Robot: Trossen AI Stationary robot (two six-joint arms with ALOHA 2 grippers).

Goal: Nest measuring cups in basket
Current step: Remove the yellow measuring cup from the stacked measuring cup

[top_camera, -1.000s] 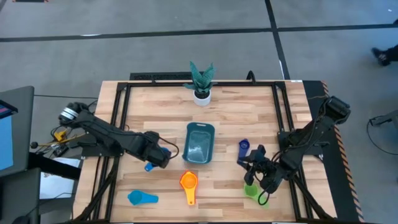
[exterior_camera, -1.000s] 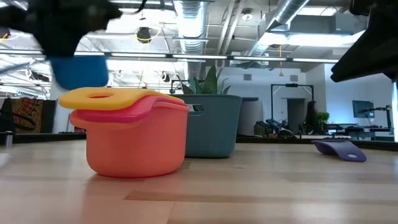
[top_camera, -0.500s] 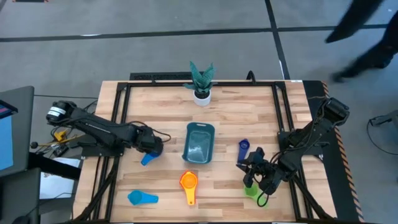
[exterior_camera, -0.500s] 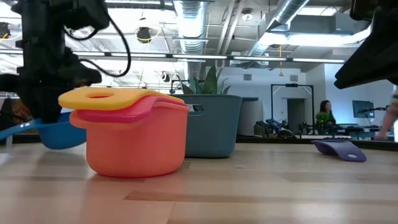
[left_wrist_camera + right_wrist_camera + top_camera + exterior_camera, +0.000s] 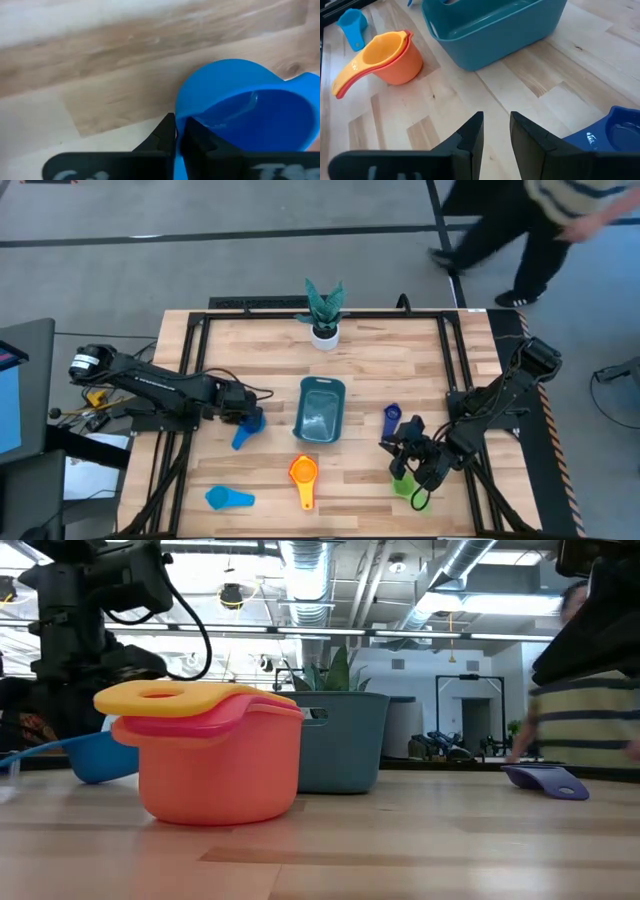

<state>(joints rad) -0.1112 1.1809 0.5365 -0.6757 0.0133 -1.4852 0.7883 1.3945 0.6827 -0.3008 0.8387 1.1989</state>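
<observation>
High view: left end effector [image 5: 247,422] clamped on blue cup [image 5: 241,437] rim, low over counter [image 5: 380,370], beside teal basket [image 5: 320,411]. Right end effector [image 5: 403,463] part-open, empty, near green cup [image 5: 403,485]. Next: release cup beside basket.

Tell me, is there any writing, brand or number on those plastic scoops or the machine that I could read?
None can be read.
Dark blue plastic measuring cup: a small pale mark near its rim, too small to read.
Left gripper: pale lettering on its dark body, cut off and blurred.
Right gripper: a pale mark on its dark body, unreadable.
</observation>
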